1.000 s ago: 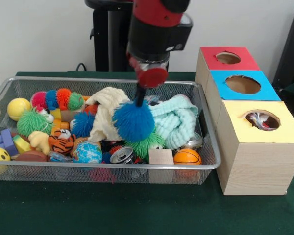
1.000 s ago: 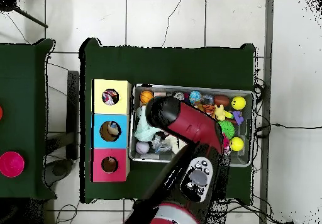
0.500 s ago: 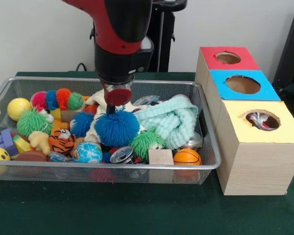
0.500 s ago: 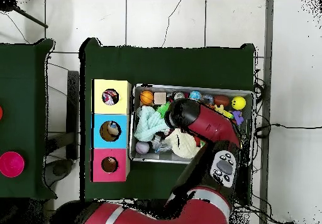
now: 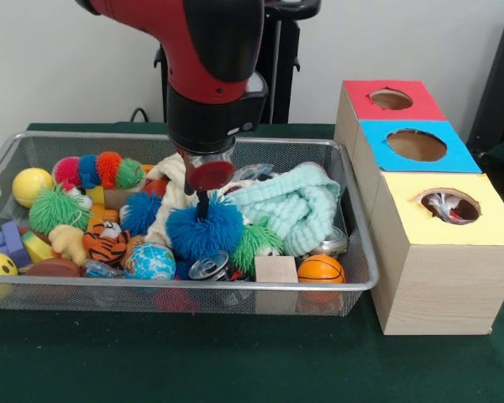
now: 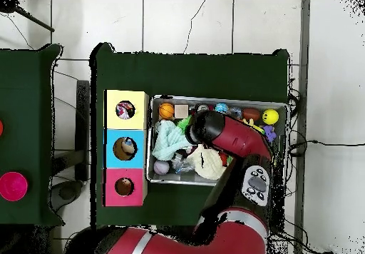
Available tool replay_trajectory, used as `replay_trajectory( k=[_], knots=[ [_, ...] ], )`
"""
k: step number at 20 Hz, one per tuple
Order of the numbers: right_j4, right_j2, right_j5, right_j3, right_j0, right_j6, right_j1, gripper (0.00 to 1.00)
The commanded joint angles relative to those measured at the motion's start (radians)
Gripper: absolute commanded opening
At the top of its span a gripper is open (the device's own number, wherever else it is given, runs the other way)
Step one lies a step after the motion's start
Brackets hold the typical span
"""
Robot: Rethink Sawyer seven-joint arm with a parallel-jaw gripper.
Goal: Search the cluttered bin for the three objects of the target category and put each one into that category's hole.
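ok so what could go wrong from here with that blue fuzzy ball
The gripper sits on top of the blue spiky ball, its fingers buried in the spikes, so the hold may be on soft spikes only and could slip. The ball is pressed against the green spiky ball and the cream cloth; lifting it again could drag either along. The holes in the yellow box and its neighbours look narrow for it.

Even, soft light is filling both views; faint shadows are lying under the wire bin point(image 5: 353, 285), without glare.
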Motion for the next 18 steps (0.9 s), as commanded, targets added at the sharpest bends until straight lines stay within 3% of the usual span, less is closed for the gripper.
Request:
replay_trajectory(
  k=[1,4,10,13,15,18],
  knots=[
    [-0.082,0.147,-0.025,-0.012,-0.025,-0.102,0.024,1.00],
    [-0.077,0.106,0.004,-0.004,0.021,-0.017,0.009,1.00],
    [-0.059,0.103,0.111,0.032,0.036,0.006,-0.064,1.00],
    [-0.016,0.112,0.185,0.119,0.046,0.040,-0.147,1.00],
    [-0.015,0.102,0.122,0.195,0.071,0.055,-0.199,1.00],
    [0.011,0.098,0.132,0.270,0.098,0.095,-0.252,1.00]
  ],
)
